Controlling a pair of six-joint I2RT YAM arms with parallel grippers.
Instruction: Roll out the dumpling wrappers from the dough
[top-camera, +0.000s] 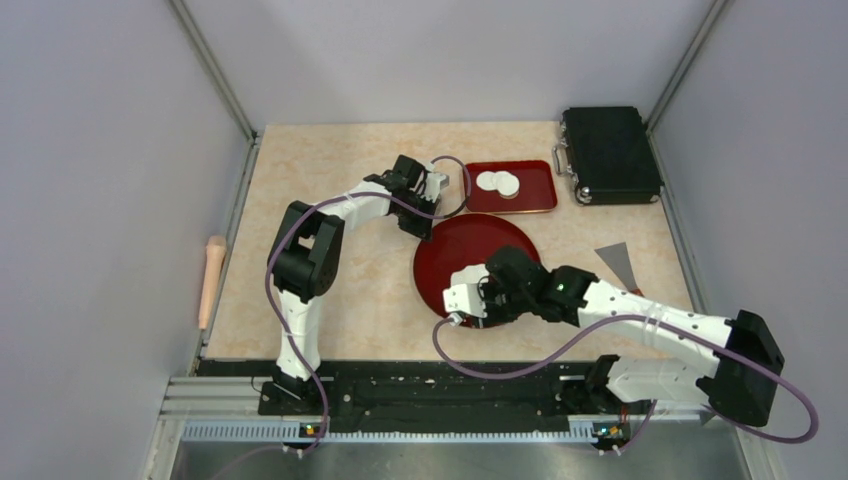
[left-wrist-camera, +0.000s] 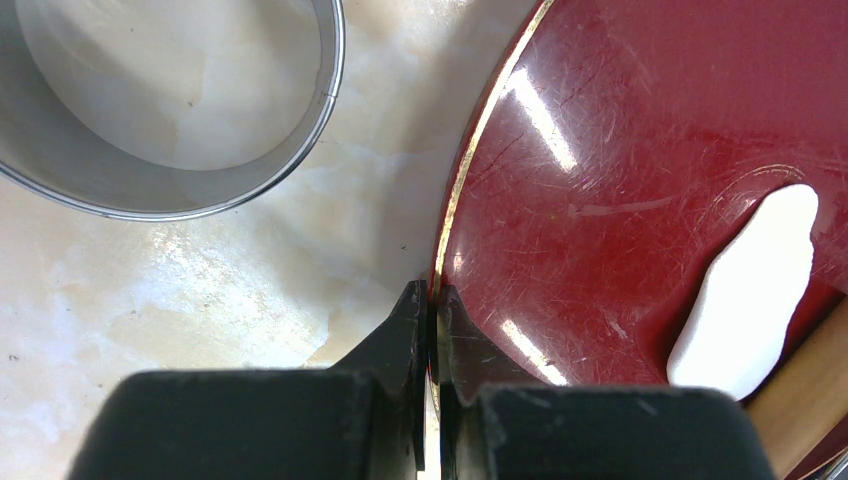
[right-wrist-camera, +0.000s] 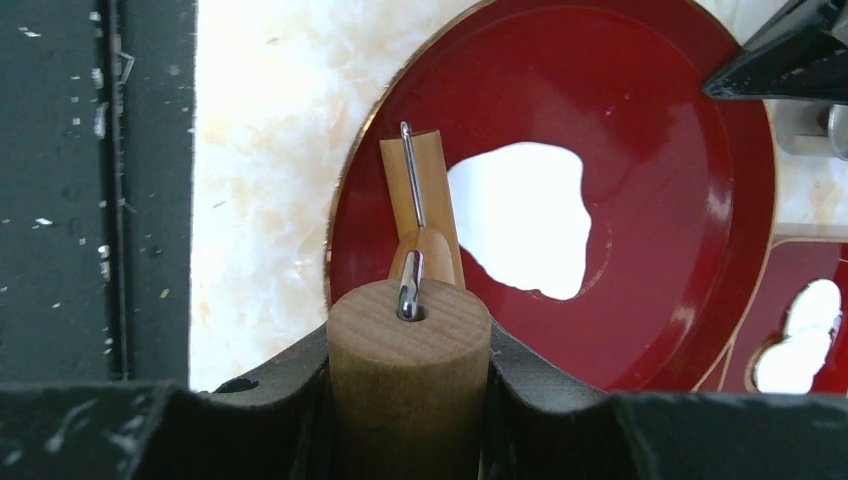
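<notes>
**Right wrist view: roller set at the edge of a soft dough sheet**

The right gripper (right-wrist-camera: 410, 385) is clamped around the round handle of a wooden roller (right-wrist-camera: 412, 345), whose small barrel sits at the edge of the dough (right-wrist-camera: 520, 215), touching it or all but. The dough lies as a flattened, ragged-edged white sheet near the middle of the round red plate (right-wrist-camera: 650, 120). It looks soft, light and likely tacky, so it should spread under modest downward pressure and would tear or wrinkle if pinched. It is better worked through the roller than gripped. If it must be lifted, the thicker edge is the safer place.

The left gripper (left-wrist-camera: 432, 310) has its fingers pressed together on the plate's gold rim, which should steady the glossy, slippery plate. A metal ring (left-wrist-camera: 250, 190) stands just beside it. The dumpling wrappers (top-camera: 498, 183) rest on the rectangular red tray (top-camera: 540, 198) at the far side.
</notes>
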